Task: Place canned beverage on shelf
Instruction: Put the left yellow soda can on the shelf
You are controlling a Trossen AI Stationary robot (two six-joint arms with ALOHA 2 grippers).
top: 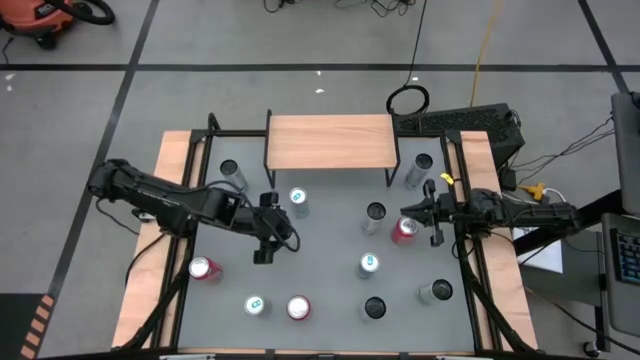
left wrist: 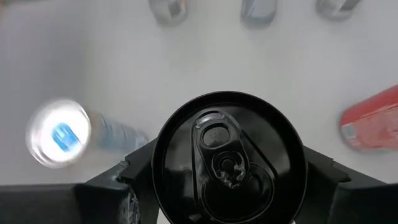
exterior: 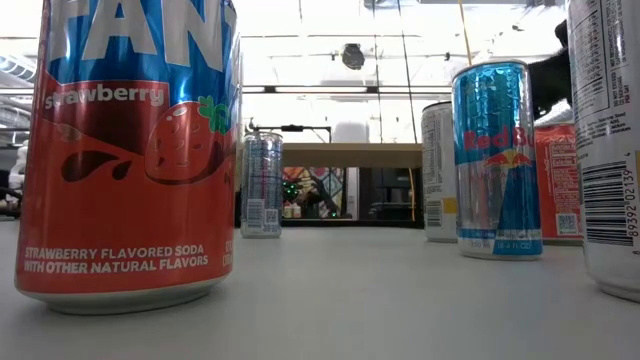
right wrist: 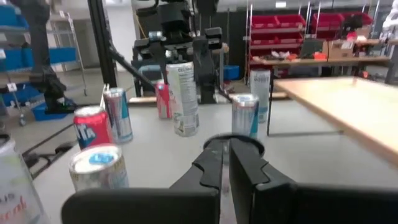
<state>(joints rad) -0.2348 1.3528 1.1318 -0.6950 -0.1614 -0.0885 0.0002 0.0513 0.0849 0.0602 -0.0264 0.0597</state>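
High view: your left hand (top: 266, 231) sits mid-worktop (top: 330, 270), well short of the shelf (top: 328, 141), which stands empty at the far edge. A blue-topped can (top: 298, 201) stands between the hand and the shelf, so a straight carry could clip it. Right hand (top: 432, 225) waits at the right side, held above a red can (top: 404, 231) and clear of it.

Low view: neither hand is clear here. A strawberry soda can (exterior: 130, 150) fills the near left; the shelf's pale top shows far back.

Left wrist view: your fingers (left wrist: 112, 186) flank a black-topped can (left wrist: 228, 158) on both sides, pinching it. It looks off the worktop.

Right wrist view: the same can (right wrist: 182, 98) hangs in the left hand (right wrist: 180, 46), clear of the surface and tilted a little. The right hand's (right wrist: 226, 158) own fingers are pressed together, empty.

Risk, as a judgement: the tilt suggests a grip high on the can; a quick swing could let it pivot or slip. Set down tilted, it may catch the shelf's edge and topple.
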